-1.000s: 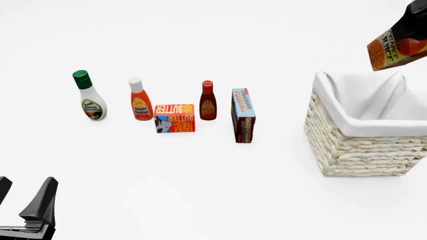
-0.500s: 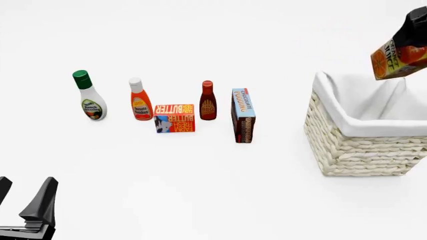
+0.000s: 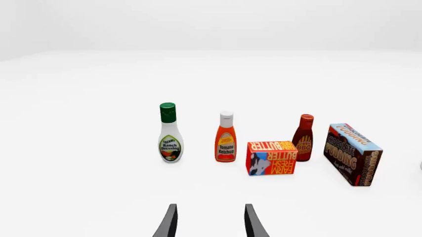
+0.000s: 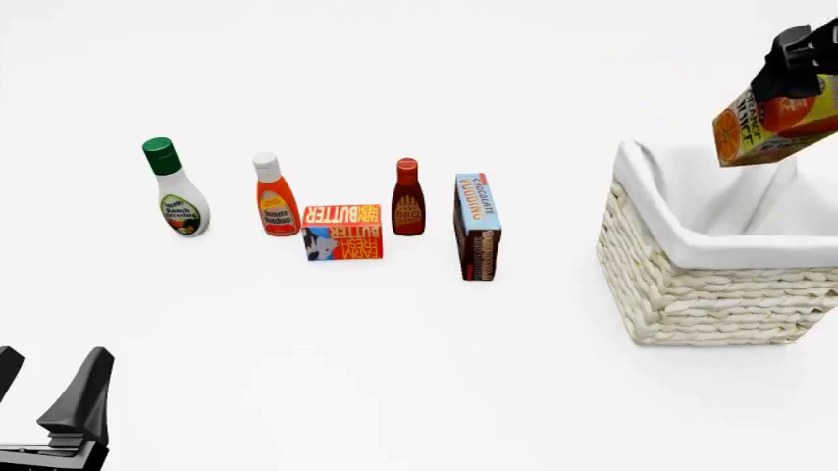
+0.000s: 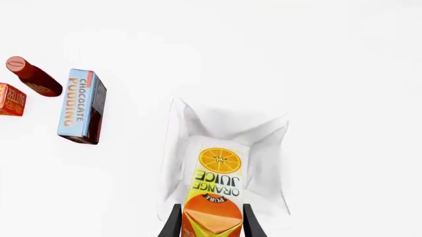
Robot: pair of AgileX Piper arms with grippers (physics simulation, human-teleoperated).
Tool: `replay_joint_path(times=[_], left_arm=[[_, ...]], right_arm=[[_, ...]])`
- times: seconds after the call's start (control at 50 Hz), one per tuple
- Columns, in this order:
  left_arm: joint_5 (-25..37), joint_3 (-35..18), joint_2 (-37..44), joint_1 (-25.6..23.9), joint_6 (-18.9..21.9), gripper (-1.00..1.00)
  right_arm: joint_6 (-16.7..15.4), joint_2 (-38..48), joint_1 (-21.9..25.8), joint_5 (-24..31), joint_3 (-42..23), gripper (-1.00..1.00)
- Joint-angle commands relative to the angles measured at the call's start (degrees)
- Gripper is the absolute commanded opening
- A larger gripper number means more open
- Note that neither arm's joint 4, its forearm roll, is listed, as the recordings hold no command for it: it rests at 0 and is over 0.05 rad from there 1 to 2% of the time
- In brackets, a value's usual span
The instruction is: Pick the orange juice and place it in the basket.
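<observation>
The orange juice (image 4: pixel 772 123), an orange-and-yellow carton, hangs tilted above the basket (image 4: pixel 707 285) at the far right, with my right gripper (image 4: pixel 794 80) shut on its upper end. In the right wrist view the orange juice (image 5: pixel 218 185) sits between the two fingers (image 5: pixel 173 222), directly over the basket's white cloth lining (image 5: pixel 181 143). The bottom of the carton is above the rim and does not touch it. My left gripper (image 4: pixel 46 385) rests open at the near left corner. Its fingers (image 3: pixel 169 223) hold nothing.
A row of groceries stands left of the basket: a ranch dressing bottle (image 4: pixel 175 188), a ketchup bottle (image 4: pixel 275 196), a butter box (image 4: pixel 341 232), a dark sauce bottle (image 4: pixel 407 198) and a chocolate pudding box (image 4: pixel 477 227). The pudding box (image 5: pixel 80 105) is the one closest to the basket.
The right gripper has carried the carton downward and a little to the left, closer to the basket's opening. The left arm has stayed still.
</observation>
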Motion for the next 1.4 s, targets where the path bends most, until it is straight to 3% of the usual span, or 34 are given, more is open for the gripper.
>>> replay_joint_path(times=[0.02,1.0,1.4], left_arm=[[0.00,0.00,0.00,0.01,0.01,1.00],[0.00,0.00,0.00,-0.01,-0.01,1.00],[0.00,0.00,0.00,0.01,0.00,1.00]], right_arm=[[2.89,1.68,0.99,0.00,-0.38,-1.00],[6.07,6.77,-3.46,0.00,1.09,-1.00],[5.61,8.87,-5.09,0.00,0.45,-1.00]])
